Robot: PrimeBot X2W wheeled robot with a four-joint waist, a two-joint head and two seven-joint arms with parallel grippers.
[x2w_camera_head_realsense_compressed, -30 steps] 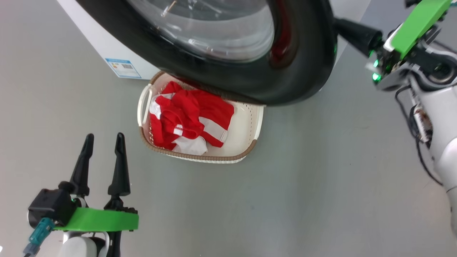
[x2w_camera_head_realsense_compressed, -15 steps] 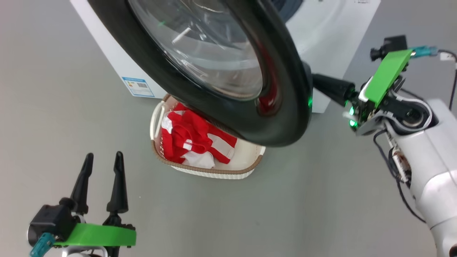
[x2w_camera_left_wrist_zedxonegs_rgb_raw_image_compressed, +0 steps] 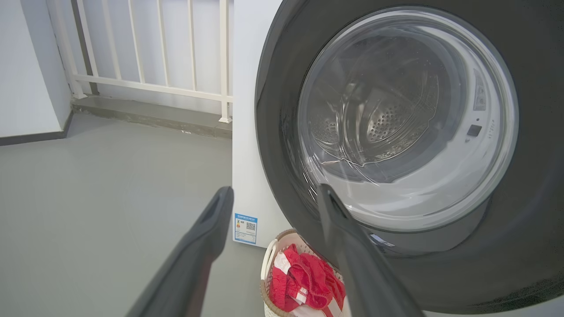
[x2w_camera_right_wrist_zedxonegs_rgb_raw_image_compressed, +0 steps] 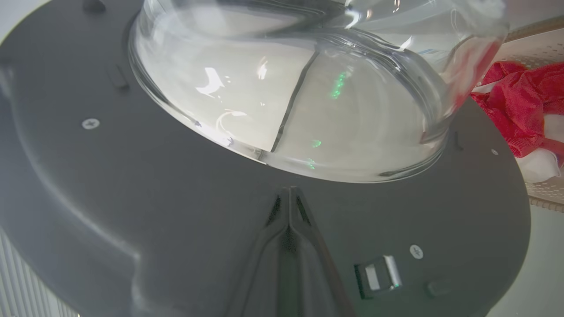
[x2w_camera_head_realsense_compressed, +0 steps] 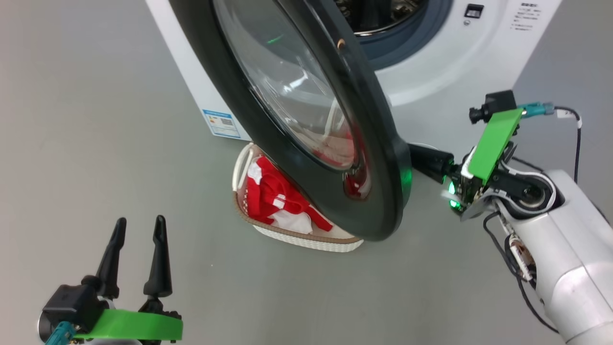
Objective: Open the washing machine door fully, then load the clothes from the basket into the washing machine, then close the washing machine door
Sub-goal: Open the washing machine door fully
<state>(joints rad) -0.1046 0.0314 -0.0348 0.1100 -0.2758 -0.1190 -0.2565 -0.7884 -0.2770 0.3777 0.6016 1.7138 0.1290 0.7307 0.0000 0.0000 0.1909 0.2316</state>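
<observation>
Dark fingers of the right gripper (x2w_camera_right_wrist_zedxonegs_rgb_raw_image_compressed: pixel 289 193) were pressed together, tips against the inner face of the washing machine door (x2w_camera_head_realsense_compressed: pixel 297 105), which stood partly open. The left gripper (x2w_camera_head_realsense_compressed: pixel 140 221) hung spread and empty. Under the door, on the floor against the washing machine (x2w_camera_head_realsense_compressed: pixel 431 62), the basket (x2w_camera_head_realsense_compressed: pixel 306 239) held the clothes (x2w_camera_head_realsense_compressed: pixel 273 196)

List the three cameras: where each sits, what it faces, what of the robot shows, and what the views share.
Head: high on the robot, facing down at the washing machine door, the basket and the floor; open left gripper at lower left, right gripper and forearm at right.
Left wrist: low, facing the door's outer side between its own spread fingers.
Right wrist: close to the door's inner side; its shut fingers point below the glass.
Shared: the door and the clothes appear in all three.
</observation>
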